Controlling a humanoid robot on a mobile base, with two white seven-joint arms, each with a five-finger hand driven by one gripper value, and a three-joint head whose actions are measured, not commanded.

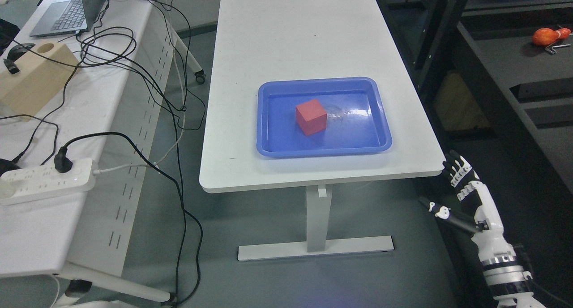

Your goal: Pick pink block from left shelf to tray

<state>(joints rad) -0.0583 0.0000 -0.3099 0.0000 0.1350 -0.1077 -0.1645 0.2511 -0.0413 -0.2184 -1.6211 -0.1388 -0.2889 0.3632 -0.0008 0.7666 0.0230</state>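
Note:
A pinkish-red block sits upright inside the blue tray, a little left of the tray's middle. The tray rests on the white table near its front edge. My right hand hangs low at the lower right, below and just beyond the table's front right corner, with its fingers spread and nothing in them. It is well apart from the tray and the block. The left arm is out of view.
A dark shelf unit stands to the right, with an orange object on one level. To the left is a second white table carrying a power strip, tangled black cables, a wooden box and a laptop.

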